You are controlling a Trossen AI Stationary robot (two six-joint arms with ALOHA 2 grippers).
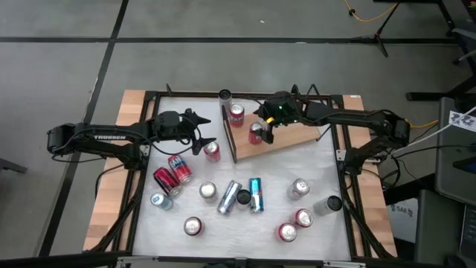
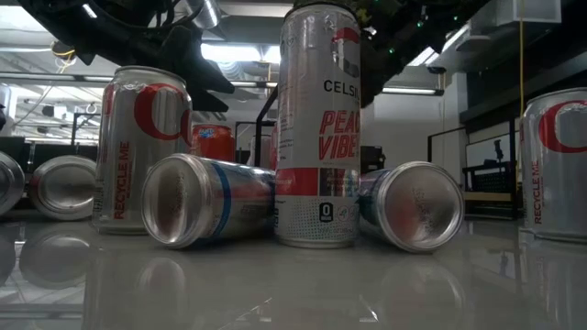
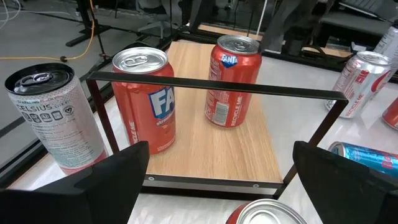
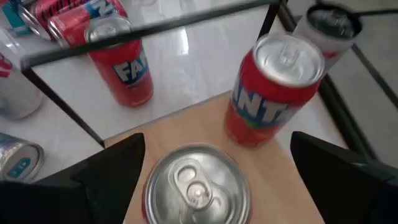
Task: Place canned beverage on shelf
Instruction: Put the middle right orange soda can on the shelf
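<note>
The shelf, a light wood board with a dark rail along its left edge, lies at the table's far middle. Two red Fanta cans stand upright on it, one at the far corner and one nearer. My right gripper hovers open above the nearer can, a finger on each side and clear of it. My left gripper is open just left of the rail, above a red can that stands on the table. Through the rail it sees both shelf cans.
A dark-topped Celsius can stands on the table at the rail's far end. Several more cans, standing and lying, are scattered over the near half of the table. The right part of the shelf is bare board.
</note>
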